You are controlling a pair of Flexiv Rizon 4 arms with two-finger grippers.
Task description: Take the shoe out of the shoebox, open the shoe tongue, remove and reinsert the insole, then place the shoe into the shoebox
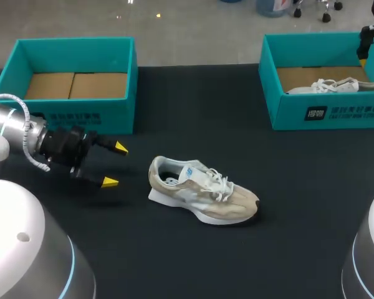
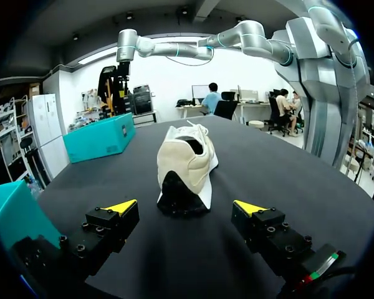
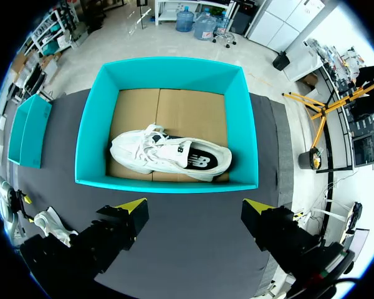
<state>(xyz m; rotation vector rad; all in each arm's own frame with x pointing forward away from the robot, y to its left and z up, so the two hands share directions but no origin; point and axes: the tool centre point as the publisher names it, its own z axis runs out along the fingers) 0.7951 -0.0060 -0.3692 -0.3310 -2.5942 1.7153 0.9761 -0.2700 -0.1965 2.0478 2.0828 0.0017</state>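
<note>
A beige shoe [image 1: 202, 193] lies on its sole in the middle of the black table, heel toward my left gripper [image 1: 114, 165]. That gripper is open and low over the table, a short way from the heel. In the left wrist view the shoe's heel [image 2: 186, 163] is straight ahead of the open gripper [image 2: 187, 207], with nothing between the fingers. A white shoe [image 1: 336, 86] lies in the teal shoebox [image 1: 327, 112] at the back right. My right gripper [image 3: 193, 205] hangs open high above that shoebox [image 3: 87, 137] and the white shoe [image 3: 168, 156].
A second teal shoebox [image 1: 68, 118] with a bare cardboard floor stands at the back left, just behind my left gripper. Part of my right arm [image 1: 366, 38] shows over the right box.
</note>
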